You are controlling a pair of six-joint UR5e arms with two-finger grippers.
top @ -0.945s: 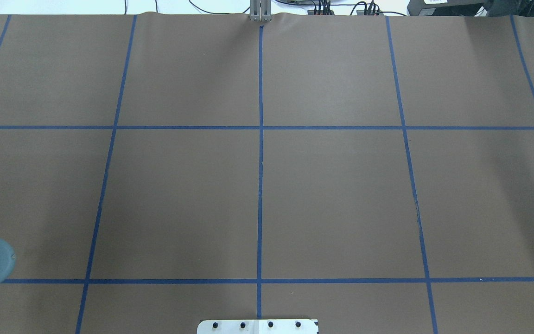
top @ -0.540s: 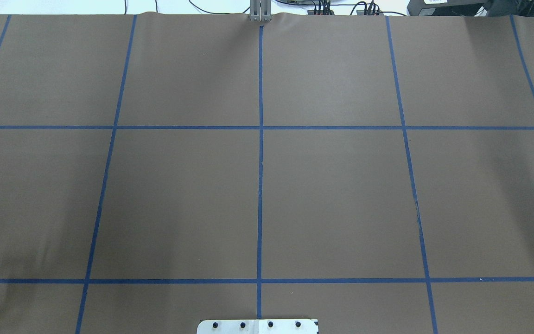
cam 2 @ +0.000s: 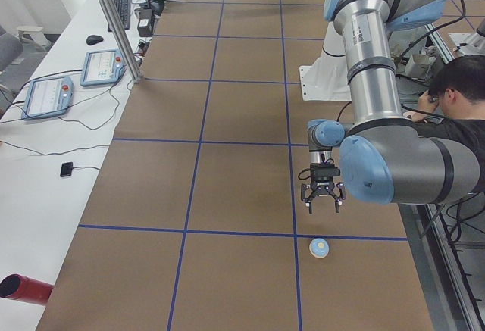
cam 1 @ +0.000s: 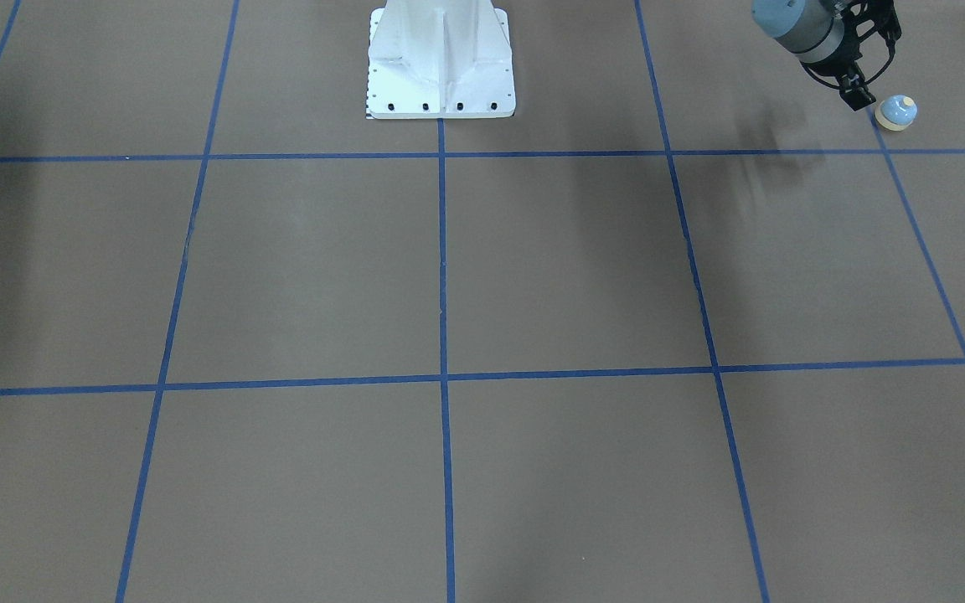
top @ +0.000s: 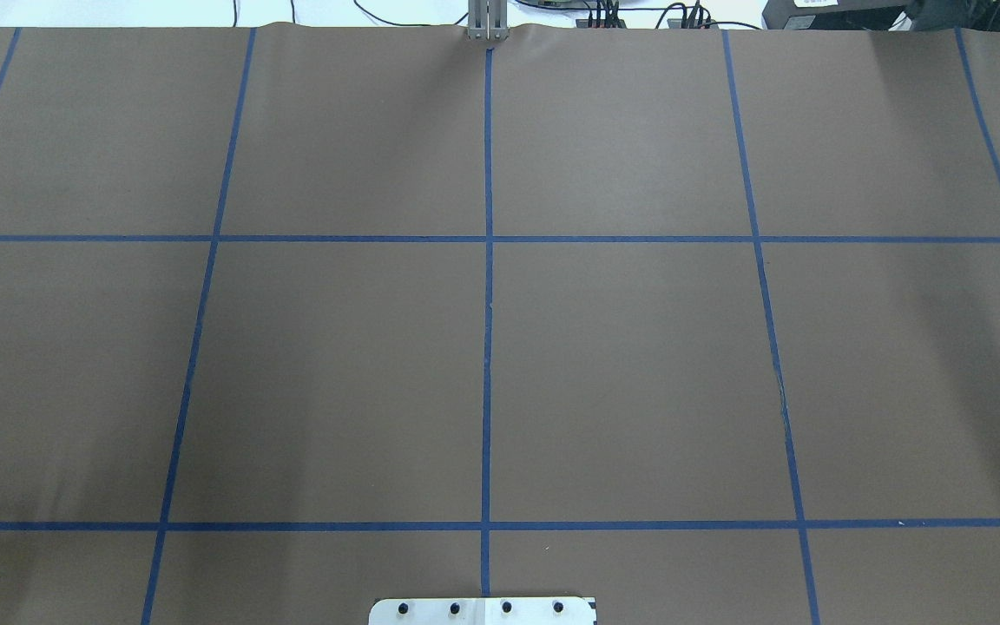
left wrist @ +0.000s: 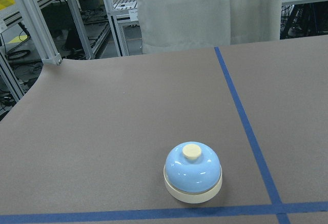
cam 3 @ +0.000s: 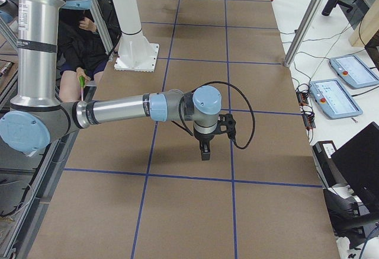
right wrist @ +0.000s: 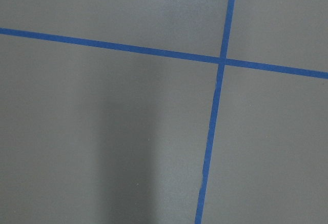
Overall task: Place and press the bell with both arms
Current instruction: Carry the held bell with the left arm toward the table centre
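The bell [cam 1: 896, 112], light blue with a cream button and rim, stands upright on the brown table next to a crossing of blue tape lines, at the robot's far left. It also shows in the exterior left view [cam 2: 319, 248] and low in the left wrist view [left wrist: 193, 172]. My left gripper [cam 1: 855, 90] hangs open and empty above the table, a short way from the bell and apart from it; its spread fingers show in the exterior left view [cam 2: 323, 204]. My right gripper [cam 3: 204, 150] points down over the table's right part. It is open.
The white bolted pedestal [cam 1: 441, 59] stands at the robot's side of the table. Blue tape lines divide the brown cover into squares. A person [cam 2: 462, 96] sits beside the robot. Teach pendants [cam 2: 57, 92] and a red cylinder [cam 2: 23, 289] lie on the white side bench.
In the overhead view the left arm's blue joint cap at the lower left edge has slid out of the picture. Only its shadow stays there.
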